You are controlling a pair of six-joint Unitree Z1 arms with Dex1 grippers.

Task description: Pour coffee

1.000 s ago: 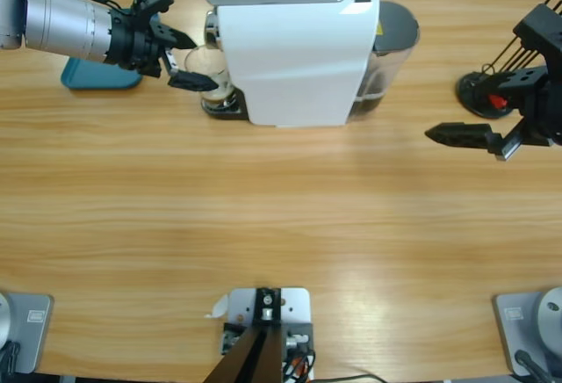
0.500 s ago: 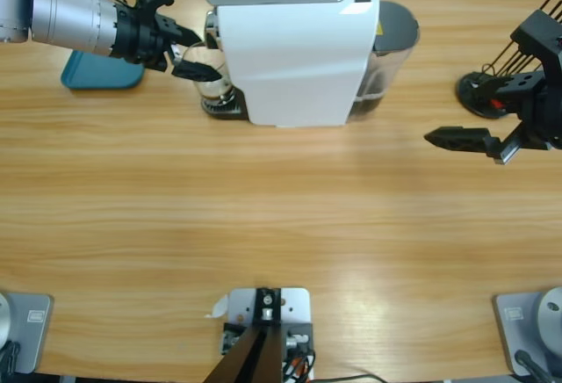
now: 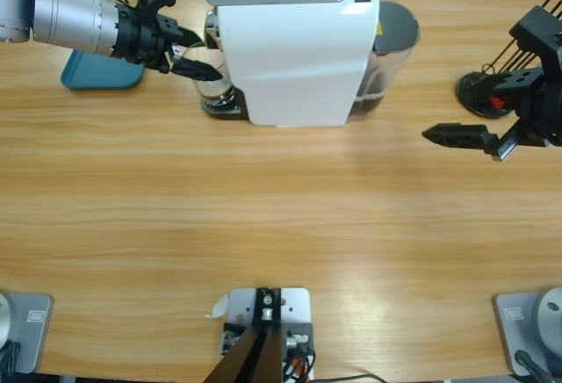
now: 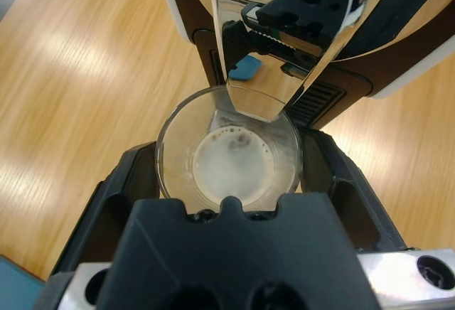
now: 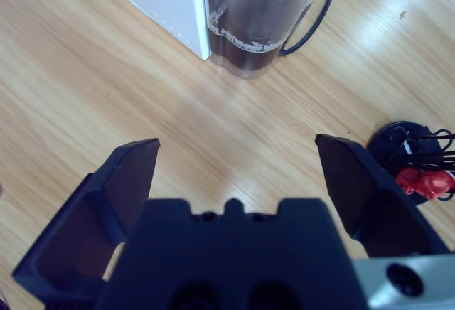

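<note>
A small clear glass cup (image 4: 168, 155) stands on the drip grille under the chrome spout (image 4: 264, 61) of the white coffee machine (image 3: 294, 49). Inside the cup lies the coffee (image 4: 229, 169), showing a pale tan foam top. My left gripper (image 4: 229, 150) has a black jaw against each side of the cup and is shut on it. In the high view this left gripper (image 3: 195, 60) reaches in from the upper left to the cup (image 3: 213, 87). My right gripper (image 3: 435, 134) hovers open over bare wood at the far right, holding nothing.
The machine's dark round tank (image 3: 395, 32) sits on its right side, and the tank (image 5: 256, 33) also shows in the right wrist view. A blue tray (image 3: 88, 75) lies under the left arm. A black wire stand (image 3: 483, 93) is at the far right.
My left gripper stayed at the machine's front and took the glass cup between its jaws. The right gripper barely shifted.
</note>
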